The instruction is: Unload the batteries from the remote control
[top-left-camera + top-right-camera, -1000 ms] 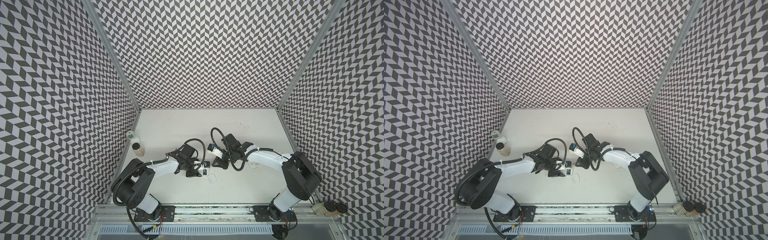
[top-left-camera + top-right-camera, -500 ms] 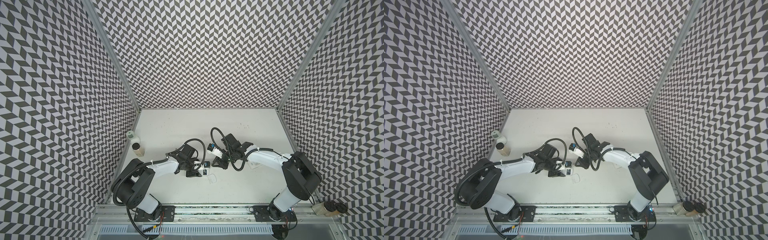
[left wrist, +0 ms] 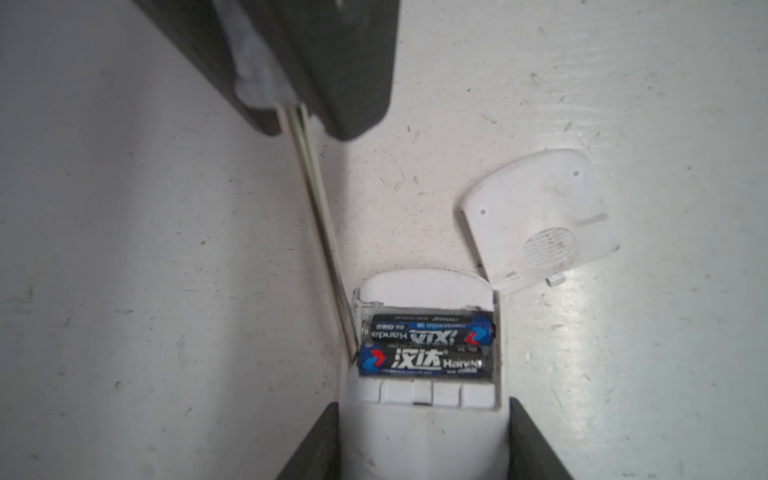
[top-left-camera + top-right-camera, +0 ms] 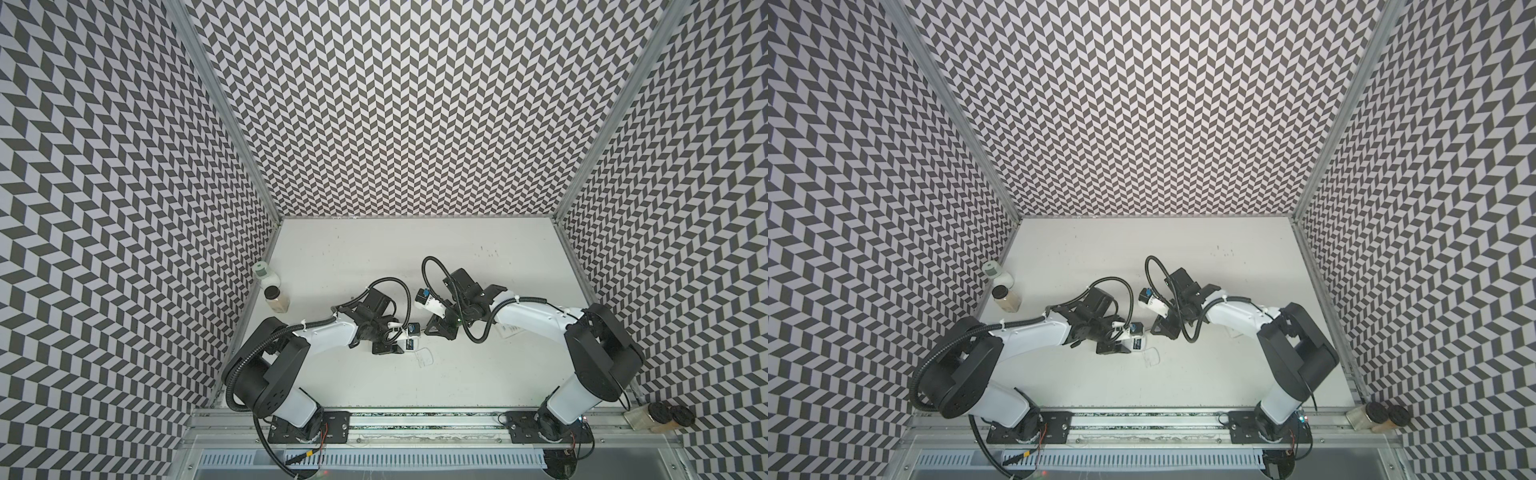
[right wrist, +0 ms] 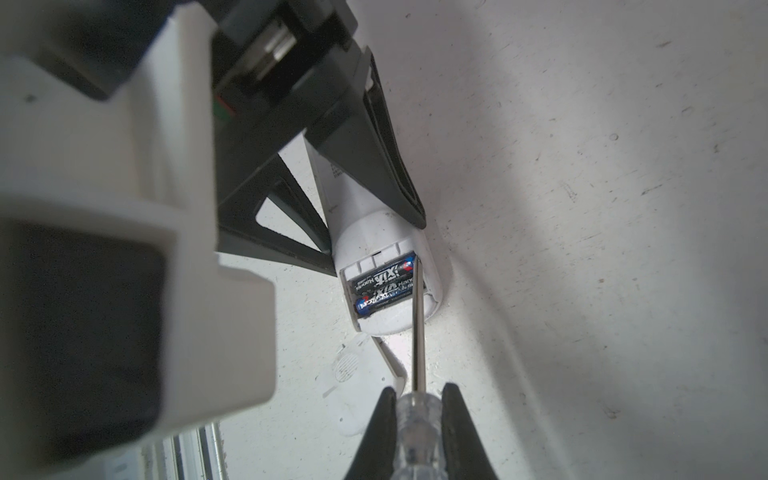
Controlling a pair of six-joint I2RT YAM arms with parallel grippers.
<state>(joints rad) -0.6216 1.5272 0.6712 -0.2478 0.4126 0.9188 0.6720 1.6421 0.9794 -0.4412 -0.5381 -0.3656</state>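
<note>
Both batteries (image 3: 428, 347) are in the remote control (image 3: 424, 436), none out yet. They're 2 black cells with blue ends, lying side by side in the open compartment at the end of the white remote, pointing opposite ways going by the labels.

The left gripper (image 3: 424, 457) is clamped on the remote's body just behind the compartment, 1 dark finger pressed on each side. The right wrist view shows the same grip from the other end.

The right gripper (image 5: 419, 436) is closed tight on the clear handle of the screwdriver (image 5: 417, 332). The metal shaft runs down to the compartment, and the tip sits right at its side wall, at the blue end of the battery nearer the left gripper. I can't tell if the tip is actually under that cell or just touching it.

The battery cover (image 3: 536, 216) is off and lies flat on the bench (image 4: 374, 257), just past the end of the remote, outer side up with a round ribbed patch showing.

In both top views the 2 grippers meet near the middle of the bench. A couple of jars (image 4: 272, 291) stand by the left wall, well away from all this.
</note>
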